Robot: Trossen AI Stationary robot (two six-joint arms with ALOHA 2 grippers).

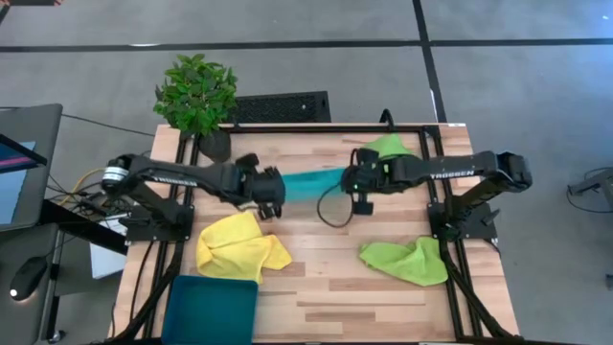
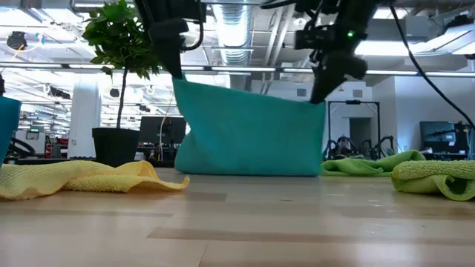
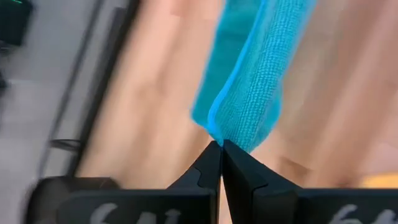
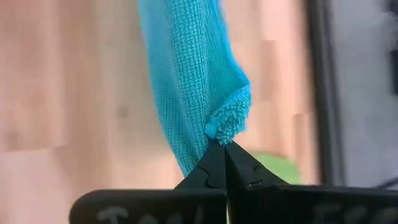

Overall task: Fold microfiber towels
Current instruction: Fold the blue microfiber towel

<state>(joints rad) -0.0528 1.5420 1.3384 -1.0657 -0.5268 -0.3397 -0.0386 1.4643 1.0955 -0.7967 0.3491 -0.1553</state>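
Both arms reach toward the middle of the high view, the left gripper [image 1: 273,189] and right gripper [image 1: 356,179] each pinched tight on an upper corner of the teal towel [image 2: 249,130]. It hangs stretched between them as a flat sheet at the centre of the low view, its bottom edge at the table [image 2: 237,222].

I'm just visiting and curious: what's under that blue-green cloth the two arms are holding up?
Only bare wooden table. The teal towel hangs stretched between the left gripper and right gripper, its bottom edge about at the tabletop. Whatever lies directly behind the towel is hidden.
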